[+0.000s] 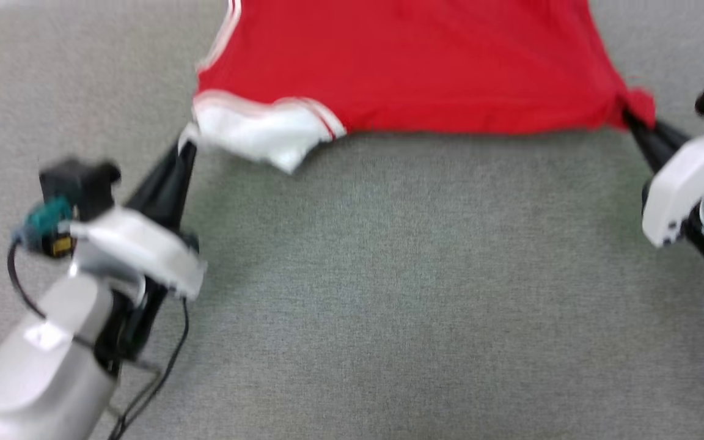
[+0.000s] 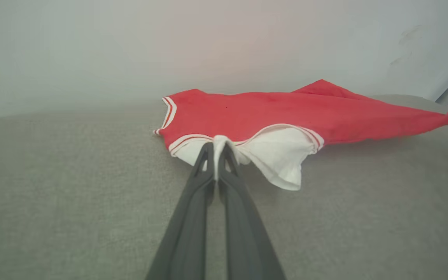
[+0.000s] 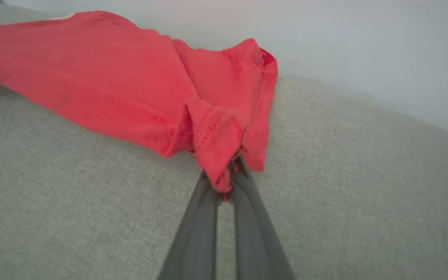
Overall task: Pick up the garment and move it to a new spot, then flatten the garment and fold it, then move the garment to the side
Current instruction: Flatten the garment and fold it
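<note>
One garment [image 1: 413,67] was seen spread above the grey fabric surface, its far part cut off by the head view's top edge; two end effectors were counted; the left end effector [image 1: 186,145] was closed on the single visible white sleeve [image 1: 260,131]; the right end effector [image 1: 631,117] was clamped on a bunched red corner [image 3: 224,140]; the head view was blurred.

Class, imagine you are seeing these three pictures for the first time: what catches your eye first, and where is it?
The red garment stands out first, stretched across the top of the head view above the grey fabric surface. Next come the dark fingers at its near corners. The left gripper is pinched on the white sleeve at the left, and the right gripper is clamped on a bunched red corner at the right.
</note>
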### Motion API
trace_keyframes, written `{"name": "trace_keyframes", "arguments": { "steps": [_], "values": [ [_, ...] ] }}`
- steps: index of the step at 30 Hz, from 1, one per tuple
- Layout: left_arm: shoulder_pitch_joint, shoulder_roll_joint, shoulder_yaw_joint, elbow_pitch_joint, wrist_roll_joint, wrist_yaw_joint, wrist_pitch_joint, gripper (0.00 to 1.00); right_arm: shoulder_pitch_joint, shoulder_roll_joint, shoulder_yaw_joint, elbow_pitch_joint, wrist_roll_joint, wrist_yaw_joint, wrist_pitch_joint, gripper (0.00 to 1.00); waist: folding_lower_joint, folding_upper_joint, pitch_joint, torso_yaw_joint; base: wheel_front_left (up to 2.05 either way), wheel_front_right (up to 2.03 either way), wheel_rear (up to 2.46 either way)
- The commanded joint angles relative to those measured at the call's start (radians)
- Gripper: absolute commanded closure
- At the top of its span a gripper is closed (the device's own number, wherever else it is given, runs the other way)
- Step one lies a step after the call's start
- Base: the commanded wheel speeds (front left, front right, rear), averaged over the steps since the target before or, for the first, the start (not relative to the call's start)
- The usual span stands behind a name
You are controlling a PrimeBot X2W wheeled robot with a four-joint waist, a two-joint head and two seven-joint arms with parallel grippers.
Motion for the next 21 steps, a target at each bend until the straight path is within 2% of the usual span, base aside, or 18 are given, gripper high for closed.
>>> {"name": "trace_keyframes", "arguments": {
  "steps": [1,7,12,17,21],
  "values": [
    [0.023,0.009,-0.002,-0.01,-0.006,0.008,0.002,1.0,0.024,-0.013,0.003,-0.004,0.014,-0.001,0.002,1.0,0.0002,0.0,-0.043,0.0,0.0,0.0,0.0],
    [0.234,0.103,-0.008,-0.119,-0.053,0.051,0.06,1.0,0.128,-0.052,0.039,-0.023,0.083,-0.001,0.027,1.0,0.0002,0.0,-0.12,0.002,0.0,0.0,0.0],
    [0.387,0.17,-0.036,-0.228,-0.104,0.072,0.132,1.0,0.243,-0.067,0.026,-0.045,0.158,-0.001,0.048,1.0,0.0002,0.0,-0.178,0.012,0.0,0.0,0.0],
    [0.505,0.215,-0.059,-0.317,-0.155,0.093,0.19,1.0,0.372,-0.088,-0.011,-0.076,0.215,-0.001,0.08,1.0,0.0002,0.0,-0.228,0.013,0.0,0.0,0.0],
    [0.586,0.229,-0.059,-0.372,-0.21,0.112,0.209,1.0,0.472,-0.096,-0.048,-0.116,0.242,-0.001,0.102,1.0,0.0002,0.0,-0.261,0.007,0.0,0.0,0.0]
  ]
}}
